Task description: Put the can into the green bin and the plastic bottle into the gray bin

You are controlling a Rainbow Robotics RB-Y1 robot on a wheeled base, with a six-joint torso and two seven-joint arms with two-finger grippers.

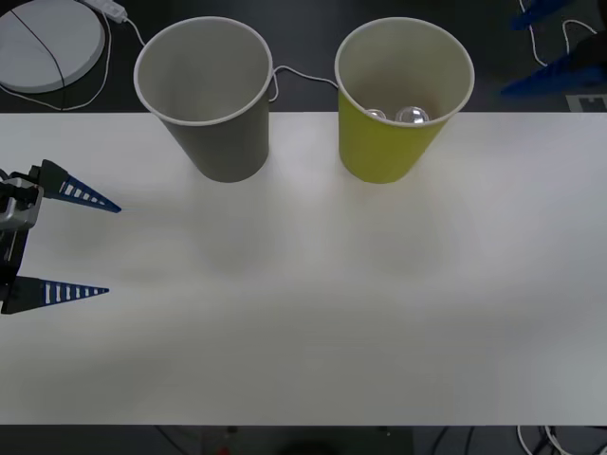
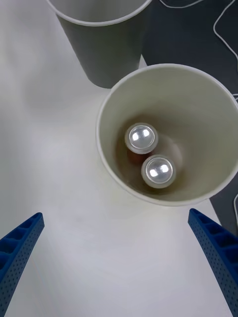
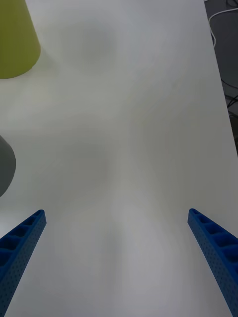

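The green bin [image 1: 379,152] stands at the back right of the white table. Two cans [image 1: 413,116] sit upright inside it, their silvery tops showing. The right wrist view looks straight down into this bin [image 2: 198,99] at both cans [image 2: 142,137] [image 2: 158,171]. My right gripper [image 2: 115,214] hangs open to the right of the bin, and shows at the far right edge [image 1: 510,57] of the front view. The gray bin [image 1: 223,142] stands to the left of the green one. My left gripper [image 1: 113,249] is open at the table's left edge. The plastic bottle is out of view.
A white round disc [image 1: 47,43] with cables lies on the dark floor beyond the table's back left. A thin white cable [image 1: 303,76] runs behind the two bins. In the left wrist view, the green bin [image 3: 15,44] and gray bin [image 3: 5,163] flank bare tabletop.
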